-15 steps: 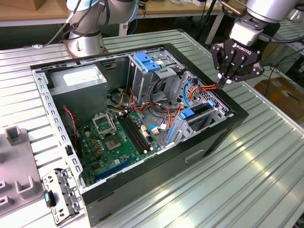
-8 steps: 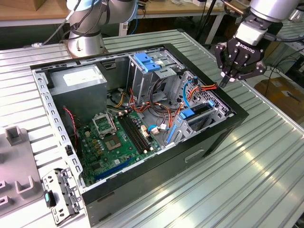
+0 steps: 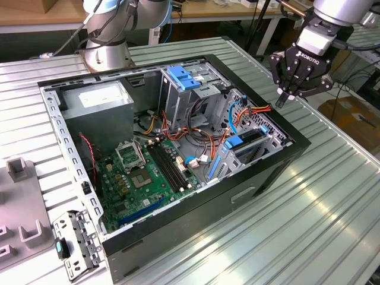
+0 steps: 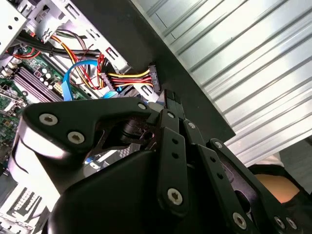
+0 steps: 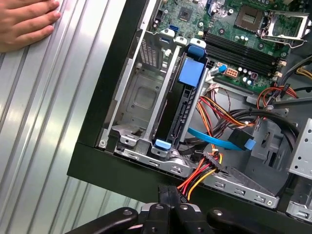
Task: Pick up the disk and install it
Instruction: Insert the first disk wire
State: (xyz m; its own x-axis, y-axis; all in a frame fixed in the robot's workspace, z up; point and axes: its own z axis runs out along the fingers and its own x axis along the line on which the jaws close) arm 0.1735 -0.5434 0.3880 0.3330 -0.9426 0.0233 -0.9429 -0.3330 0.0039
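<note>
The disk (image 3: 248,140) stands on edge in a slot of the metal drive bay at the corner of the open computer case (image 3: 178,231). Its blue plastic bracket faces up. In the first wrist view the disk (image 5: 186,105) sits in the bay's inner slot, and the slot beside it is bare metal. My gripper (image 3: 283,98) hangs above the case's rim on the exterior view's right, apart from the disk. Its fingers are shut with nothing between them, as both wrist views show (image 5: 170,194) (image 4: 169,101).
Red, yellow and orange cables (image 5: 207,168) with a blue ribbon (image 5: 219,139) run beside the bay. A grey power-supply box (image 3: 98,101), a tall cage with blue top (image 3: 185,79) and the motherboard (image 3: 148,172) fill the case. A person's hand (image 5: 24,22) rests on the ribbed table.
</note>
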